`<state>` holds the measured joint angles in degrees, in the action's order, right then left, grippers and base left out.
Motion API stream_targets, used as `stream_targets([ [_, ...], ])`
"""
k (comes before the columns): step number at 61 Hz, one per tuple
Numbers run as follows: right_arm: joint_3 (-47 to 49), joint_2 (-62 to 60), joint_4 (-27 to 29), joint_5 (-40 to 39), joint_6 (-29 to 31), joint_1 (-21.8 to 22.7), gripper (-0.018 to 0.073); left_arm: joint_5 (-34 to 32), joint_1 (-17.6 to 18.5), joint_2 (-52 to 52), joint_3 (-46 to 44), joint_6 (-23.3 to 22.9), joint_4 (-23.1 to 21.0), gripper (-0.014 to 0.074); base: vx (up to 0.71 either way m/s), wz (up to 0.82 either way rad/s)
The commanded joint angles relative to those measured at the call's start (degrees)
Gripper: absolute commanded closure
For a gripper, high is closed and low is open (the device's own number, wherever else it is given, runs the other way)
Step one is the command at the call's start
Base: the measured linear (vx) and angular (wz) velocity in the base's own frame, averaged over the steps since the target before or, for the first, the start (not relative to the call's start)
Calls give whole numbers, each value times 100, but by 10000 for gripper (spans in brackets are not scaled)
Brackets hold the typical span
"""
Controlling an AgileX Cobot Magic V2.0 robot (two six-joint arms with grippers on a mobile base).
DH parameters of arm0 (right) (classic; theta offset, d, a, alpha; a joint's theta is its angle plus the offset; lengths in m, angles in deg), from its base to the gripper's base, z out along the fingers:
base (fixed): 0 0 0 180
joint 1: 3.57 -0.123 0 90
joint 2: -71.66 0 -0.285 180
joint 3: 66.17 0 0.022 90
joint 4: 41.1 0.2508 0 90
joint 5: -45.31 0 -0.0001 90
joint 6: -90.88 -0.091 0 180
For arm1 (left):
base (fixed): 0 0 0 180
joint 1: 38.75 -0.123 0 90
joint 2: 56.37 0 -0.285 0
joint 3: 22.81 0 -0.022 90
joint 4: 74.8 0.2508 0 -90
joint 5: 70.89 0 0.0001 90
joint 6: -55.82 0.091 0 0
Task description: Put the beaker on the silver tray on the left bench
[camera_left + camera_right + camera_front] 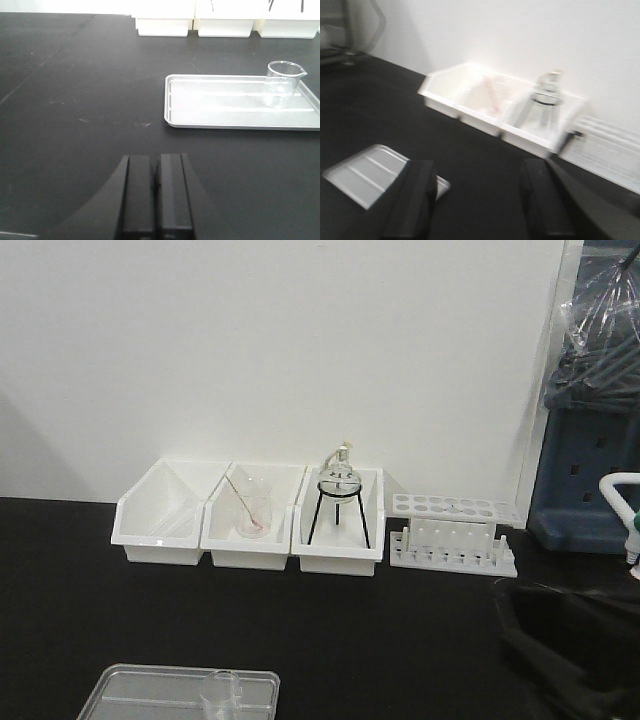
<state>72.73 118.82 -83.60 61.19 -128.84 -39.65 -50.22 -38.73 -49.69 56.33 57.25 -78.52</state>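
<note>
The beaker (282,83) is sitting upright at the silver tray's (220,102) 3 o'clock end. Left gripper (156,192) is closed and empty, right gripper (477,202) is gaping wide, also empty.

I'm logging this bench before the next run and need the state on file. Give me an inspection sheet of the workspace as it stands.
Surface: black bench, bare around the tray.
Job's things: beaker upright on the silver tray, near its right end.
Clutter: three white bins by the wall; glass with rod in the middle bin, flask on tripod in the right one; test tube rack beside them.
Grippers: left gripper shut, empty; right gripper open, empty.
Cables: nothing seen.
Surroundings: white wall.
</note>
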Motion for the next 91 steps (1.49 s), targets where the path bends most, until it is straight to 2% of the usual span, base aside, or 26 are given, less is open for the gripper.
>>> stream_targets([
  [1, -54, -486, 920, 252, 1379, 435, 259, -443, 19, -43, 112, 1, -27, 595, 0, 0],
  [7, -446, -1102, 2184, 47, 2488, 1372, 378, -443, 19, -43, 112, 1, -27, 595, 0, 0],
  [12, -886, -1721, 2878, -268, 3116, 2158, 482, -443, 19, -43, 112, 1, -27, 595, 0, 0],
  [17, -1389, -2407, 3044, -479, 3413, 2773, 577, -443, 19, -43, 112, 1, -27, 595, 0, 0],
  [20, -1788, -2882, 3037, -563, 3426, 3110, 576, -443, 19, -43, 112, 1, -27, 595, 0, 0],
  [27, -2681, -3861, 3049, -652, 3287, 3514, 574, -443, 19, -43, 112, 1, -27, 595, 0, 0],
  [40, -3839, -4051, 3049, -1390, 3121, 3648, 575, -448, 19, -36, 112, 1, -27, 595, 0, 0],
  [53, -3820, -4073, 3137, -1264, 3378, 4072, 575, -442, 19, -36, 112, 1, -27, 595, 0, 0],
  [65, -3820, -4073, 3873, -1232, 3347, 4082, 573, -442, 19, -36, 112, 1, -27, 595, 0, 0],
  [91, -3820, -4073, 3861, -1222, 3347, 4082, 573, -442, 19, -36, 112, 1, -27, 595, 0, 0],
])
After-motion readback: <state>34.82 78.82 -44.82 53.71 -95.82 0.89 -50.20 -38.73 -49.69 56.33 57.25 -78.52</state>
